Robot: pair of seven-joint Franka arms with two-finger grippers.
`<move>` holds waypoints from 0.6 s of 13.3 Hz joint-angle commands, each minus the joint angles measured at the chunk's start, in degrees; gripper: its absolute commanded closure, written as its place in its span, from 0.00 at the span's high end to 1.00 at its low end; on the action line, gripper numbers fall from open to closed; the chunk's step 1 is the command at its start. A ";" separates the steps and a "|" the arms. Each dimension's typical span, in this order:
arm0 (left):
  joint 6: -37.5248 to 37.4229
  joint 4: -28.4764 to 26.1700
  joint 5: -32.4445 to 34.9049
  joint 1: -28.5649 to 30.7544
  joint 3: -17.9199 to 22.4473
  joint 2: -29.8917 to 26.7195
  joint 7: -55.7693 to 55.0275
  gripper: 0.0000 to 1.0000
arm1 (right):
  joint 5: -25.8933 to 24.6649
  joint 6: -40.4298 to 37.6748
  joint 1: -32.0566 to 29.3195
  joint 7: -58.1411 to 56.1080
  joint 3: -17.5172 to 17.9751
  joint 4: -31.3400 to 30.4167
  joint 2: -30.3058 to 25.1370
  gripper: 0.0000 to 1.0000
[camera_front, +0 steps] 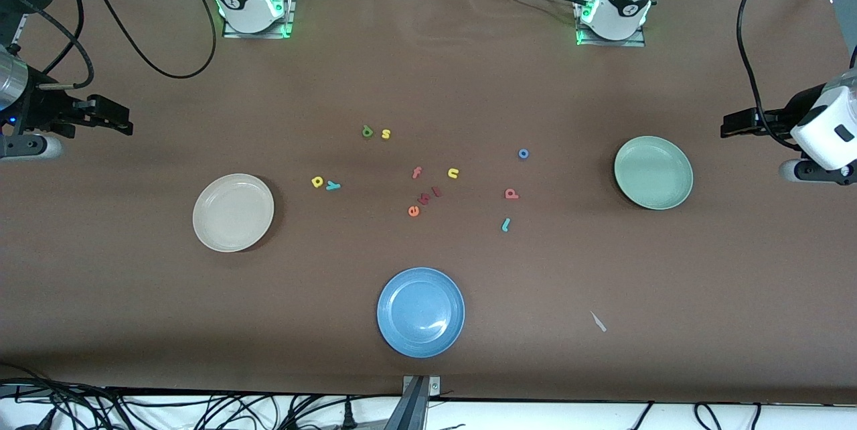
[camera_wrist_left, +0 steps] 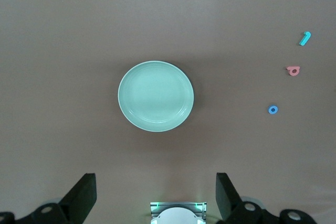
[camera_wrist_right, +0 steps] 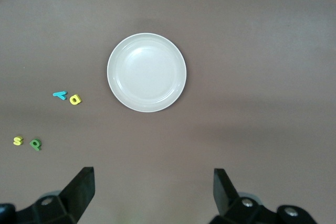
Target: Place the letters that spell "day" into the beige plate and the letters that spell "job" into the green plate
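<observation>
The beige plate (camera_front: 233,212) (camera_wrist_right: 146,72) lies toward the right arm's end, the green plate (camera_front: 653,172) (camera_wrist_left: 156,96) toward the left arm's end. Both hold nothing. On the cloth between them lie the green "d" (camera_front: 367,131), yellow "a" (camera_front: 317,181), teal "y" (camera_front: 333,185), blue "o" (camera_front: 523,153), pinkish-red "b" (camera_front: 511,194) and teal "j" (camera_front: 506,224). My left gripper (camera_front: 726,127) (camera_wrist_left: 156,182) hangs open high over the table's edge by the green plate. My right gripper (camera_front: 126,119) (camera_wrist_right: 153,174) hangs open by the beige plate.
A blue plate (camera_front: 420,311) sits nearest the front camera. Other letters lie mid-table: yellow "s" (camera_front: 385,134), pink "f" (camera_front: 416,173), yellow "n" (camera_front: 453,173), orange "e" (camera_front: 413,211). A small pale scrap (camera_front: 598,321) lies near the front edge.
</observation>
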 commanded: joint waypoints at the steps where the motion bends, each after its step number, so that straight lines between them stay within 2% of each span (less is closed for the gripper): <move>1: 0.59 -0.77 -1.02 0.35 -0.07 -0.76 0.44 1.00 | 1.22 -0.14 -0.42 0.36 0.13 1.32 0.50 1.00; 8: 0.41 -0.77 -1.02 0.27 -0.07 -1.11 0.00 1.00 | 1.22 -0.14 -0.42 0.36 0.13 1.32 0.50 1.00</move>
